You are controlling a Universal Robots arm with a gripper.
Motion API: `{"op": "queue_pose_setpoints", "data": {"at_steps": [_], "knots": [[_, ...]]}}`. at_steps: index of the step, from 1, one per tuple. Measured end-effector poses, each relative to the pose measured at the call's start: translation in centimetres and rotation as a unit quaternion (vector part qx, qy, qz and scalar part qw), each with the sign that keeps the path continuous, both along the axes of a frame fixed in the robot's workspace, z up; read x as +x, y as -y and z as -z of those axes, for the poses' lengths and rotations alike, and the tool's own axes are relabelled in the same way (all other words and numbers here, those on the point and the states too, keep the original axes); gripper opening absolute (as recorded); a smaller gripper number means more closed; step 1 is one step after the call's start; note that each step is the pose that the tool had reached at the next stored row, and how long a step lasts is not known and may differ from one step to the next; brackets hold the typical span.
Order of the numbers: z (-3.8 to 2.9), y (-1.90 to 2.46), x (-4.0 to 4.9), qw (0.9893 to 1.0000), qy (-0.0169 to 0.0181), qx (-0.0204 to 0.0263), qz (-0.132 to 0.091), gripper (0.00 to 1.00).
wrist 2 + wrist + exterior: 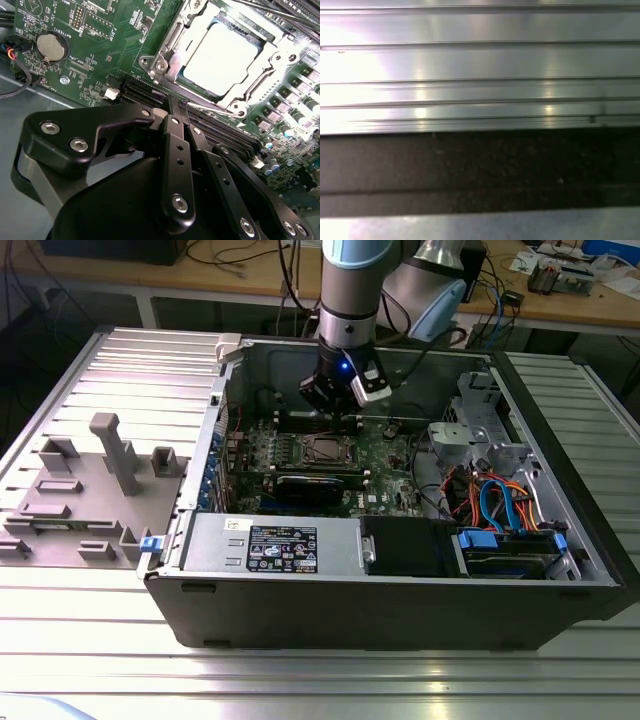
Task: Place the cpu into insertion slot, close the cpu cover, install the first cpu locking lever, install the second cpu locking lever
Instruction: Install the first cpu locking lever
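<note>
Second wrist view is showing the gripper (176, 112) nearest the lens, its black fingers (175, 150) pressed together and clenched on nothing, their tips hovering just beside the socket's edge. Beyond them the cpu (220, 60) is lying seated in the insertion slot (167, 45), and the cpu cover (260, 75) is framing its bright top. A thin locking lever (210, 106) is running along the near side. Judging by this, the lever-fastening step is in hand; it is calling for a precise press along that wire.
</note>
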State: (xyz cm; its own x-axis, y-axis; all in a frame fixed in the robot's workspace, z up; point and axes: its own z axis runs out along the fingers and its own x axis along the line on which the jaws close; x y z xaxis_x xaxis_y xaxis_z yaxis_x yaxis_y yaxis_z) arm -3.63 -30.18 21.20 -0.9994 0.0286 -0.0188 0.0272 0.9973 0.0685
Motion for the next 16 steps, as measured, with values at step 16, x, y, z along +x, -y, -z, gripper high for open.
{"op": "queue_pose_setpoints", "data": {"at_steps": [16], "knots": [[0.74, 0.0, 0.32, 1.0, -0.0008, 0.0, 0.001, 0.11]]}}
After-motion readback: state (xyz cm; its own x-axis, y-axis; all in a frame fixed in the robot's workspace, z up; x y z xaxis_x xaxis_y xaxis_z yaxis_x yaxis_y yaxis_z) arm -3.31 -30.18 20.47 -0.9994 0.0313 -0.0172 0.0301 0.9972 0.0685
